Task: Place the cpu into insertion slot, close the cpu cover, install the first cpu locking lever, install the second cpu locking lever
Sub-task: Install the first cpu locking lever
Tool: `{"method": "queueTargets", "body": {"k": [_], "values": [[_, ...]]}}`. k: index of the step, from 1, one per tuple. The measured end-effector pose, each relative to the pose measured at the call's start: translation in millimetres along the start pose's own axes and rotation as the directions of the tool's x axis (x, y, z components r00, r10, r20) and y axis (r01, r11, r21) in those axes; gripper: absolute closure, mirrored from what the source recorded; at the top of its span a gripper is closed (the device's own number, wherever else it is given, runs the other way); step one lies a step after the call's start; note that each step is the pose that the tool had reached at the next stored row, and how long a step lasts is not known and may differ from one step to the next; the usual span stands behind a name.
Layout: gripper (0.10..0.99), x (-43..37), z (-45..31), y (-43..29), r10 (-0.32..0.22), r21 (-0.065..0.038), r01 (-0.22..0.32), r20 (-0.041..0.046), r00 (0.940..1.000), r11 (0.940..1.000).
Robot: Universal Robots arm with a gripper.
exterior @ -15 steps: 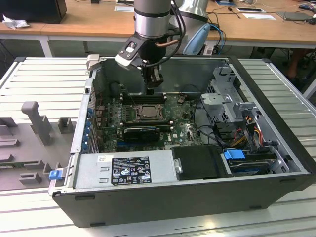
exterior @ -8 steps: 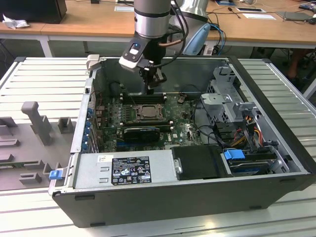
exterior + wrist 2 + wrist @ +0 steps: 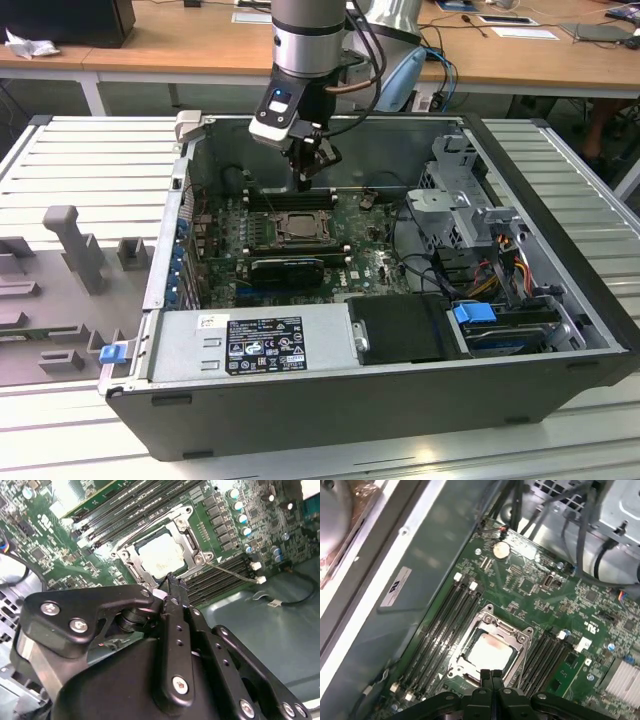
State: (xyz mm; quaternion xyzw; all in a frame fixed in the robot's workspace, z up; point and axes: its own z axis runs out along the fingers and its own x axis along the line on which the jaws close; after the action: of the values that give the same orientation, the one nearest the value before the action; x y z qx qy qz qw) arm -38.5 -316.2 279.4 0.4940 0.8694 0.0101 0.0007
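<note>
The cpu (image 3: 160,555) lies flat in the insertion slot (image 3: 292,228) on the green board, its silver top showing in both wrist views (image 3: 487,652). The cpu cover (image 3: 518,641) lies down around it as a metal frame (image 3: 192,539). A thin metal lever rod (image 3: 232,572) runs out from one corner of the socket over the memory slots. My gripper (image 3: 305,180) hangs just above the far edge of the socket, inside the open computer case. Its fingers (image 3: 492,676) are pressed together with nothing between them, the tips (image 3: 172,582) close to the socket's rim.
Long black memory slots (image 3: 445,625) flank the socket on both sides. A black card (image 3: 288,268) stands in front of it, then the grey power supply (image 3: 250,340). A drive cage (image 3: 460,200) and cables (image 3: 510,255) take up the exterior view's right. Case walls surround the board.
</note>
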Motion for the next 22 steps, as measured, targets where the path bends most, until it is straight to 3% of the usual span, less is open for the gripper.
{"method": "queueTargets", "body": {"k": [7,14,17,18,22], "values": [[0.980,0.0,0.0,0.0,-0.092,0.001,0.092,-0.0017,0.9958,0.9958],[0.980,0.0,0.0,0.0,-0.181,0.001,0.181,-0.0034,0.9836,0.9836],[0.980,0.0,0.0,0.0,-0.250,0.002,0.250,-0.0048,0.9683,0.9683],[0.980,0.0,0.0,0.0,-0.288,0.002,0.288,-0.0056,0.9576,0.9576],[0.980,0.0,0.0,0.0,-0.335,0.002,0.335,-0.0066,0.9424,0.9424]]}}
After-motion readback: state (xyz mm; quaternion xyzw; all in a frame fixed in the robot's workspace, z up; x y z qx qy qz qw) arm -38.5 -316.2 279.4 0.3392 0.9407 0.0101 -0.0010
